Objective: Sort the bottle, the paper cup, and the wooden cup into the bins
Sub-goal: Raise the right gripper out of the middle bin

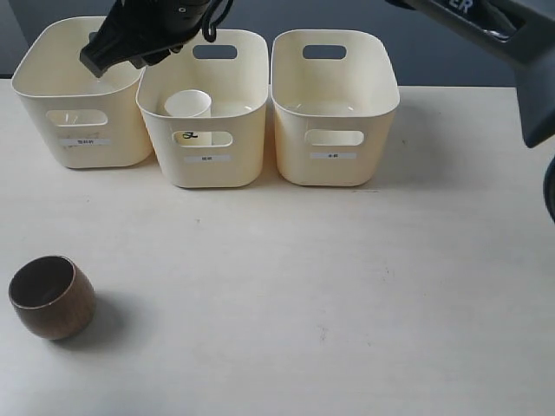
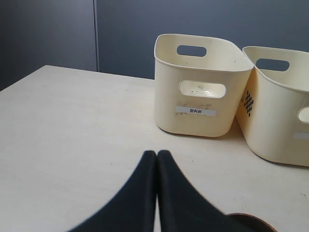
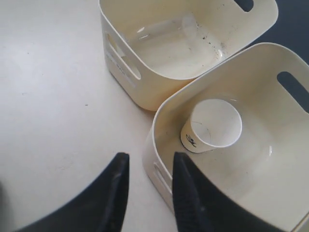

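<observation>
The clear bottle [image 3: 166, 36] lies on its side in the left bin [image 1: 78, 95]. Inside the middle bin [image 1: 208, 130] the white paper cup [image 1: 188, 104] stands upright, and its dark print shows in the right wrist view [image 3: 212, 125]. The right bin [image 1: 334, 104] looks empty. On the table at the front left sits the brown wooden cup [image 1: 52, 296]. My right gripper [image 3: 149, 162] reaches across above the left and middle bins [image 1: 130, 43], open and empty. My left gripper [image 2: 157, 153] is shut and empty, low over the table, with the wooden cup's rim [image 2: 251, 222] just beside it.
The three bins stand in a row along the back of the pale table [image 1: 303, 286]. The right arm's dark link [image 1: 486, 26] crosses the top right corner. Behind the table is a dark wall [image 2: 48, 34].
</observation>
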You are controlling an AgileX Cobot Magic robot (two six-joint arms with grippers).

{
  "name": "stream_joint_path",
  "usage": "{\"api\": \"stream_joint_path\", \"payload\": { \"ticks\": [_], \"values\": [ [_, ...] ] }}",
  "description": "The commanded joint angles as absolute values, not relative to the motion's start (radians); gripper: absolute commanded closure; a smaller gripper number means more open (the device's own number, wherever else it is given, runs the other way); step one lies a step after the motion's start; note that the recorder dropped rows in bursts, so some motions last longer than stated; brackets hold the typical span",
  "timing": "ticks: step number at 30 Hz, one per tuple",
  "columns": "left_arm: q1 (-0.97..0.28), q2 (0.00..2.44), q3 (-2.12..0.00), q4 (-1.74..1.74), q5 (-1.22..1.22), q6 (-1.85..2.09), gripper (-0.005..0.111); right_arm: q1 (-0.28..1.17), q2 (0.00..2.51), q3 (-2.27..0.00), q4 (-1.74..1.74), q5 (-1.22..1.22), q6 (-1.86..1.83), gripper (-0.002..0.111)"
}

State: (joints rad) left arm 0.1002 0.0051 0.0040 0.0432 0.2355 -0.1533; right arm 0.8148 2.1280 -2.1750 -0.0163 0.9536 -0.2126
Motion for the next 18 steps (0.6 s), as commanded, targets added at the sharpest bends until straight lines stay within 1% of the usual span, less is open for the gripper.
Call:
{"api": "stream_joint_path", "payload": {
  "ticks": [1,18],
  "values": [
    [0.097,0.0,0.0,0.046,0.231,-0.155,0.107,0.817,2.113,-2.179,-0.016,0.986,-0.209,0.077],
    [0.097,0.0,0.0,0.046,0.231,-0.155,0.107,0.817,2.106,-2.179,-0.016,1.0,-0.21,0.077]
  ]
}}
